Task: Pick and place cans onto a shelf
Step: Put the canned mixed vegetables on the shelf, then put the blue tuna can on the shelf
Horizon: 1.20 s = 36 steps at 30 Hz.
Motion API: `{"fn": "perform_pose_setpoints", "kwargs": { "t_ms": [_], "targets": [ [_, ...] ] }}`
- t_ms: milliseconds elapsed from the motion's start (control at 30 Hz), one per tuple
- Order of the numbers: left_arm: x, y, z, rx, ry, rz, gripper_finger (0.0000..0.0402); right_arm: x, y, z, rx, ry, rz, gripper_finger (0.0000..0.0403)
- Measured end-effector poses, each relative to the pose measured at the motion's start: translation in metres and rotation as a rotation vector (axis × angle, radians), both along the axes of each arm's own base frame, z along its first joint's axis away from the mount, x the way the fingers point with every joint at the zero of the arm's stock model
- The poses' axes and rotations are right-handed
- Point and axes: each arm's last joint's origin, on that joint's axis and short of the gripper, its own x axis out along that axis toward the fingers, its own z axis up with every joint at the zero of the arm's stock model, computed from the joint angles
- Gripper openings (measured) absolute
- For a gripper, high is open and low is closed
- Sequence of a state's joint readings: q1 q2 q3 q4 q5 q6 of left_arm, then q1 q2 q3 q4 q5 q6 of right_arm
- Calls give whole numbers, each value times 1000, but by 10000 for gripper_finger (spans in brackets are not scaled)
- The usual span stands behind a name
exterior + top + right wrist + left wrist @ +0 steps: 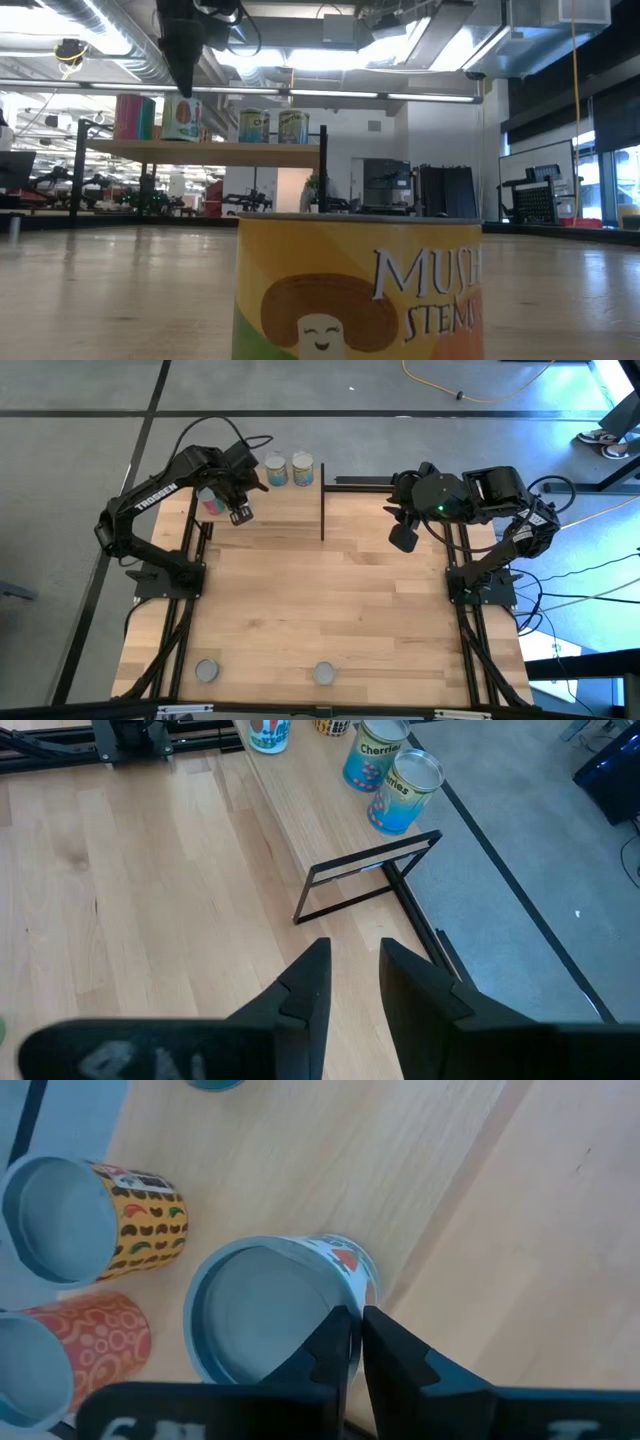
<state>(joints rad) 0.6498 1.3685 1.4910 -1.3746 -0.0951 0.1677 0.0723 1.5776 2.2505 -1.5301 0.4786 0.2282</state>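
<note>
Cans (288, 468) mostly stand on the shelf (280, 510), which sits at the worktop's (330, 600) far edge toward its left corner. Two blue cherry cans are by the shelf's right upright, and a pink can (212, 500) is near its left end. A white can with red print (265, 1320) stands close to the shelf's front edge, with a yellow patterned can (140, 1220) and an orange can (90, 1340) just beside it. They look grouped to leave room for more. Left gripper (355, 1312) is directly over the white can's rim, pointing straight down. Can't tell whether it's pinching the rim or free of it; likely the setting-down step. Right gripper (355, 945) hovers over bare worktop right of the shelf, jaws parted and empty, apparently waiting. Two cans (207, 671) (323, 674) are left at the worktop's near edge, well apart and not yet shelved; one is probably the mushroom can (360, 290).
</note>
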Motion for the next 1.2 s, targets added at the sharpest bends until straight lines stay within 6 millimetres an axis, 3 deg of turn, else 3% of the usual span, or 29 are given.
{"fn": "perform_pose_setpoints", "kwargs": {
  "t_ms": [400,733,967,1200],
  "targets": [
    [3,3,2,37,-30,-32,29,0,0,0,-2,1,2,90],
    [-6,-3,27,145,57,1,28,0,0,0,-2,1,2,90],
    [-12,-24,52,4,-45,31,23,0,0,0,-30,21,34,90],
    [-1,-50,60,-192,-196,-154,6,0,0,0,-43,30,47,90]
  ]
}}
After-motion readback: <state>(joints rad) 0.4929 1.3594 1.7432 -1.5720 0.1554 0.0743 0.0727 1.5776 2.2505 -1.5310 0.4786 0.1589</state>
